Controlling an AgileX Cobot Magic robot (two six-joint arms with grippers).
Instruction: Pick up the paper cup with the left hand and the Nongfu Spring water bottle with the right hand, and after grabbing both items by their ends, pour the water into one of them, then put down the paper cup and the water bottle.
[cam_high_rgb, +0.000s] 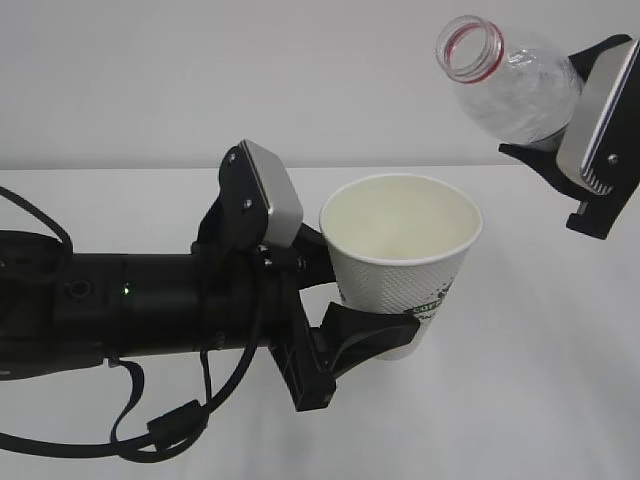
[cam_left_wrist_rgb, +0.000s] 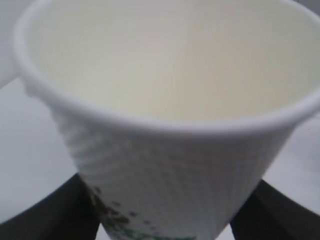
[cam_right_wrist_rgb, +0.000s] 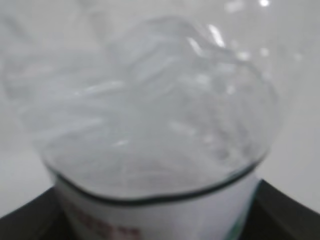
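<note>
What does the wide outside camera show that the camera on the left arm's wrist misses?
Only the outside camera shows the bottle, uncapped and tilted up high in the right hand, plus the left hand and its arm. Only the wrist camera shows the cup's dimpled wall up close. Both show the paper cup, upright in the left hand's grip, with a cream inside and green print on its side.

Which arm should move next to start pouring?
The right. Its gripper holds the water bottle tilted, above and right of the paper cup, which the left gripper holds upright.
</note>
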